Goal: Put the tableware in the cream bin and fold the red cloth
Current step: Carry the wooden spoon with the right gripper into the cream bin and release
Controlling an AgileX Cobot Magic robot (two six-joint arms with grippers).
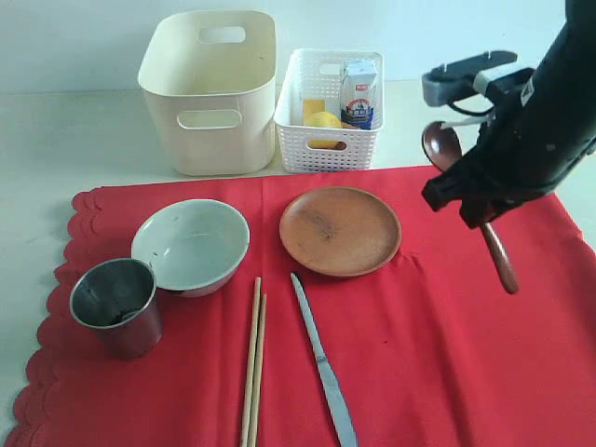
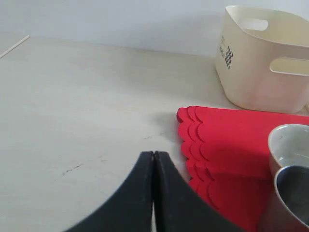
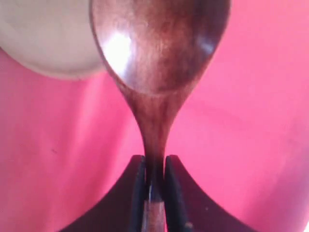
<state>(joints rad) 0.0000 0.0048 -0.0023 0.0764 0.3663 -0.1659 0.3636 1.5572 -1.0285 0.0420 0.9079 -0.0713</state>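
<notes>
right gripper (image 3: 154,163) – clamps dark wooden spoon (image 3: 157,63) at neck, above red cloth (image 1: 419,354) | left gripper (image 2: 153,159) – pressed together, empty, over table (image 2: 72,106)

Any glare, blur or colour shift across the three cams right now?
Right wrist view: glare patch on the dark wooden spoon, soft focus that close, and the red cloth reads pink. Left wrist view: fingers soft-edged, cream bin sharp. Exterior view: even light, faint shadows, reflections in the steel cup.
</notes>
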